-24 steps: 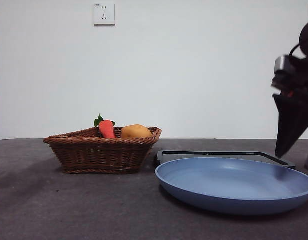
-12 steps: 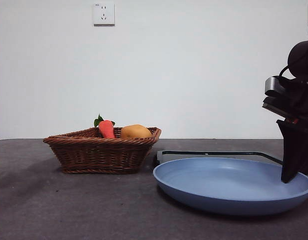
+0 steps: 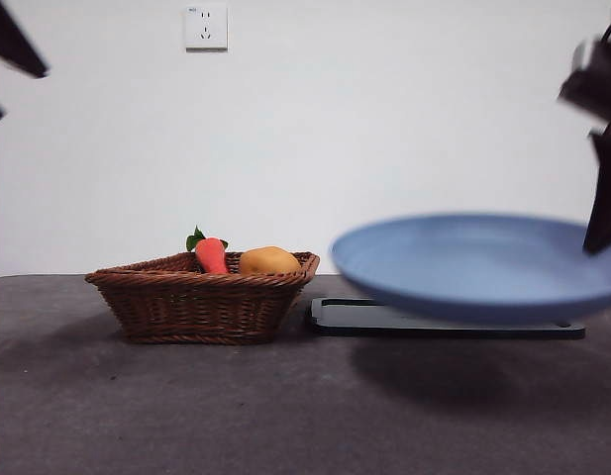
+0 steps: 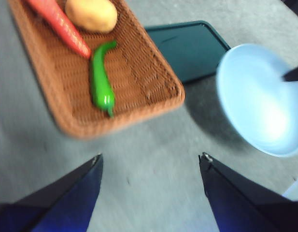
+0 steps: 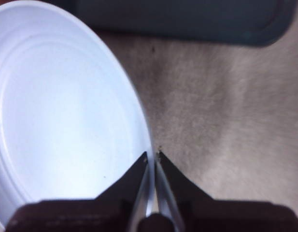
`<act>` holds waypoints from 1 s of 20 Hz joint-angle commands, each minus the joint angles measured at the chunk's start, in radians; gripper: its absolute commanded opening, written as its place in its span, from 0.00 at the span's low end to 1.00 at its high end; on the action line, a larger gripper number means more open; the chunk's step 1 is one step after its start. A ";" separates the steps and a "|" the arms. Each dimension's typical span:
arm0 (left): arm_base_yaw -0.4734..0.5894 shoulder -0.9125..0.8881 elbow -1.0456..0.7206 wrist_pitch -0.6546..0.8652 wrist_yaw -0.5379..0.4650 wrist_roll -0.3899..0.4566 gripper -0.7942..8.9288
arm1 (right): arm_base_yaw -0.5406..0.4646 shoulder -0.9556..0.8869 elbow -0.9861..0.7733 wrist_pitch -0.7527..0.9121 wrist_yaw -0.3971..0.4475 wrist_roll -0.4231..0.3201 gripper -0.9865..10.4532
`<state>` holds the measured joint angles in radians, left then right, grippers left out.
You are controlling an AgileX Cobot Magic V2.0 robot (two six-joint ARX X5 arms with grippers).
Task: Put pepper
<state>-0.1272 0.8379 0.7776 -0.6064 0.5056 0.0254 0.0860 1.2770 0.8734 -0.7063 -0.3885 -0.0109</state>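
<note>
Front view: a brown woven wicker basket (image 3: 201, 297) stands at about 9 o'clock on the dark grey table (image 3: 186, 416), with a red-orange carrot with green leaves (image 3: 210, 253) and a rounded orange-yellow fruit (image 3: 269, 261) showing above its rim. At 3 o'clock a round blue plate (image 3: 473, 267) hangs clear of the table, above a flat dark rectangular tray (image 3: 444, 319). The right gripper (image 3: 604, 213) meets the plate's rim at the 3 o'clock edge. A white wall socket (image 3: 206, 27) sits at 12 o'clock.

Right wrist view: the right gripper's (image 5: 152, 157) two black jaws pinch the plate's (image 5: 57, 111) thin rim between them — nearly pressed together.

Left wrist view: the long glossy green pepper (image 4: 101, 82) lies on the basket's (image 4: 153, 87) floor, beside the carrot (image 4: 59, 24) and near the fruit (image 4: 91, 13). The left gripper (image 4: 151, 162) hangs above bare table — jaws spread wide, holding nothing, well apart from the pepper.
</note>
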 commanded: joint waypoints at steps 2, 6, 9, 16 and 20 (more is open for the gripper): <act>-0.102 0.176 0.144 0.039 -0.116 0.002 0.44 | -0.008 -0.120 0.016 -0.028 -0.004 0.023 0.09; -0.206 0.417 0.320 0.060 -0.245 0.006 0.44 | -0.008 -0.242 0.016 -0.064 -0.003 0.049 0.09; -0.249 0.597 0.447 0.059 -0.343 0.017 0.44 | -0.008 -0.303 0.016 -0.074 -0.003 0.089 0.09; -0.277 0.918 0.632 0.052 -0.436 0.042 0.44 | -0.008 -0.369 0.016 -0.092 -0.003 0.126 0.09; -0.277 1.019 0.642 0.060 -0.478 0.057 0.44 | -0.008 -0.370 0.016 -0.097 -0.003 0.127 0.09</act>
<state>-0.3985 1.8412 1.3998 -0.5529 0.0322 0.0685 0.0780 0.9039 0.8734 -0.8150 -0.3893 0.1017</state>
